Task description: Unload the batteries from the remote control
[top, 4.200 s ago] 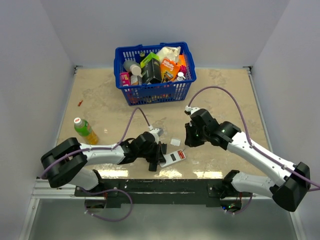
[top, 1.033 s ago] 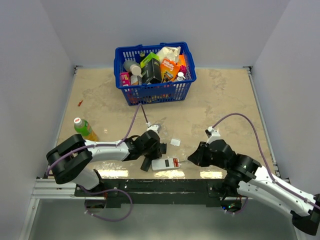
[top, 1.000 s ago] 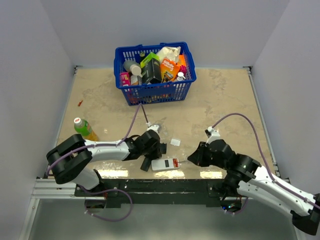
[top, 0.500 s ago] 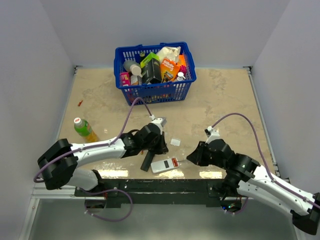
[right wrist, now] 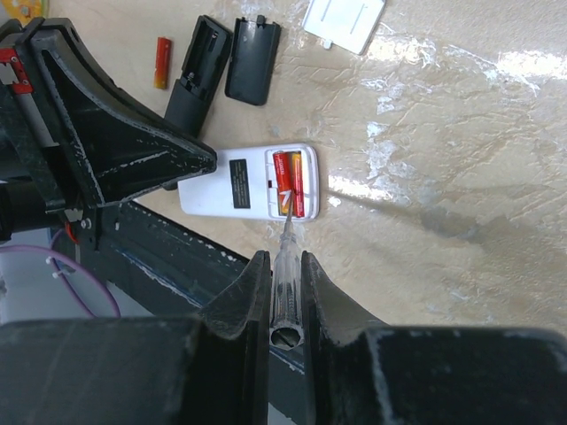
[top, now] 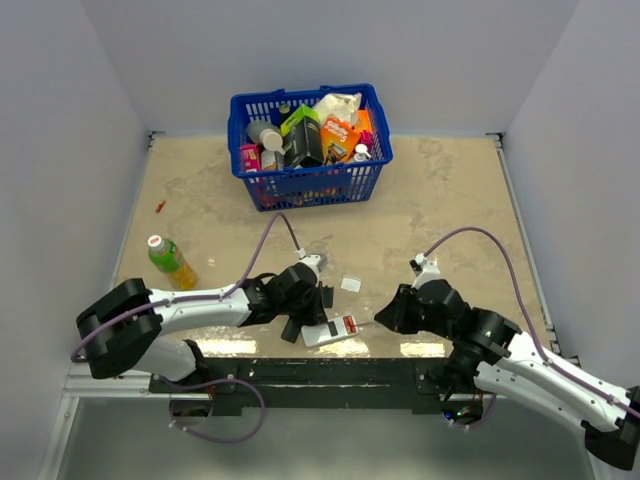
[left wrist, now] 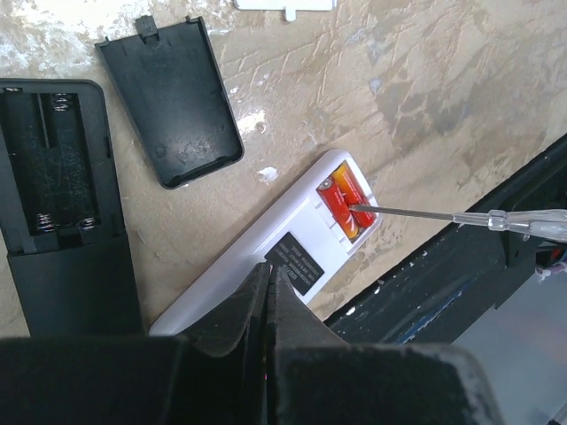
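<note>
Between grey walls (top: 330, 50), mottled beige tabletop (top: 450, 195)

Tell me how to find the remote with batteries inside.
Look along the table's near edge, between the left arm and right arm. A white remote lies there, face down. Unlike the empty black remote beside it, its open slot holds red batteries.
</note>
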Tool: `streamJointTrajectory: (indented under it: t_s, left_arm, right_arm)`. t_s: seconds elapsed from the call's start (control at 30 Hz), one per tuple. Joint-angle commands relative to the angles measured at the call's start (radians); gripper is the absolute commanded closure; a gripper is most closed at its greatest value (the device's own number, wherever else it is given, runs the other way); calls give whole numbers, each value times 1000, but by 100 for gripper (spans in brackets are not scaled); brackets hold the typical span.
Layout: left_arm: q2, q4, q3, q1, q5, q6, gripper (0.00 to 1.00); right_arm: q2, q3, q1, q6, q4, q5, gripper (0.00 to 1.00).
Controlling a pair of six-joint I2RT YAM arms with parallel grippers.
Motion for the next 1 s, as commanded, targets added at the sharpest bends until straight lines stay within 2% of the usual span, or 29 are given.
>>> streamJointTrajectory:
  t_s: [0.0,0.6,0.87,0.97]
  left_arm:
    - [14,36,-24,-5,-23,-7,96]
    - [102,80,-57,-19,-21,-23,98]
    - [119,73,-57,-23,-30,-21,99]
    - [114,62,-55,-23,-39,-21,99]
  right_arm:
    - [4,-6,5,10,21,4,100]
    - [-85,-127,5,84,168,-109,100]
    - [-183,-139,5,153,3,23,100]
    - [-274,-145,5,207,-74,57,100]
